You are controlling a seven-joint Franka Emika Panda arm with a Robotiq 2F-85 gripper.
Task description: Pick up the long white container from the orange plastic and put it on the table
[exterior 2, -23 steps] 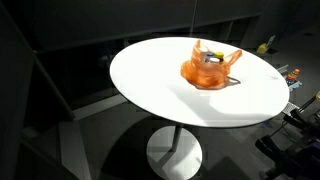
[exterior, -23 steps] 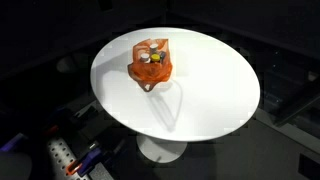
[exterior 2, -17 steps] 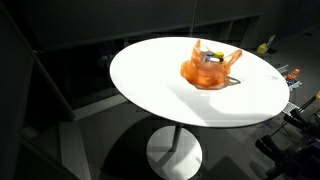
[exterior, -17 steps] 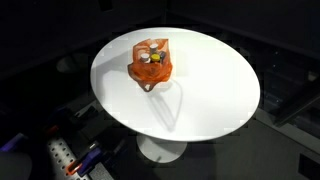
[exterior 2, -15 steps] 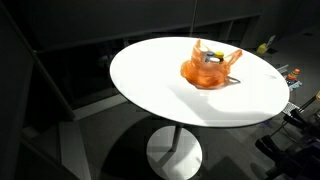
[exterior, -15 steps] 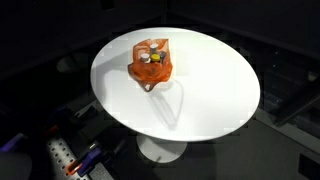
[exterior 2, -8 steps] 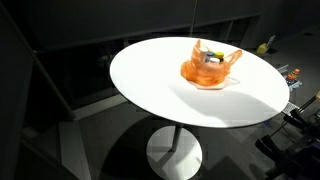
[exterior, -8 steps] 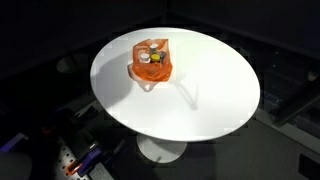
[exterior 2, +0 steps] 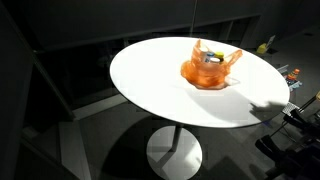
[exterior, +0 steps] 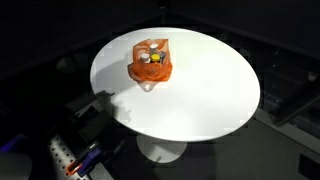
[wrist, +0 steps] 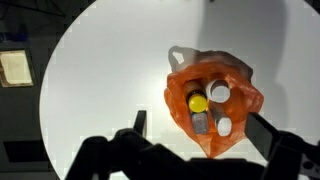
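Observation:
An orange plastic bag [exterior: 151, 64] lies on the round white table [exterior: 215, 95]; both show in both exterior views, the bag [exterior 2: 210, 68] on the table [exterior 2: 150, 75]. In the wrist view the bag [wrist: 237, 100] lies open. Inside are a long white container [wrist: 221, 121], a second white-capped container [wrist: 219, 91], a yellow-capped bottle [wrist: 198, 103] and a grey item [wrist: 201, 123]. My gripper [wrist: 197, 120] hangs above the bag, open and empty, one dark finger on each side of it. The gripper does not show in the exterior views.
The surroundings are dark. The table stands on a white pedestal [exterior 2: 175, 152]. A white strip of equipment [exterior: 62, 157] lies on the floor near the table. A yellow object [exterior 2: 265, 46] sits beyond the table edge. Dark shadow falls on the table rim [exterior 2: 268, 106].
The arm's shadow has slid from the middle of the table out to its edge. The bag and its contents have not moved.

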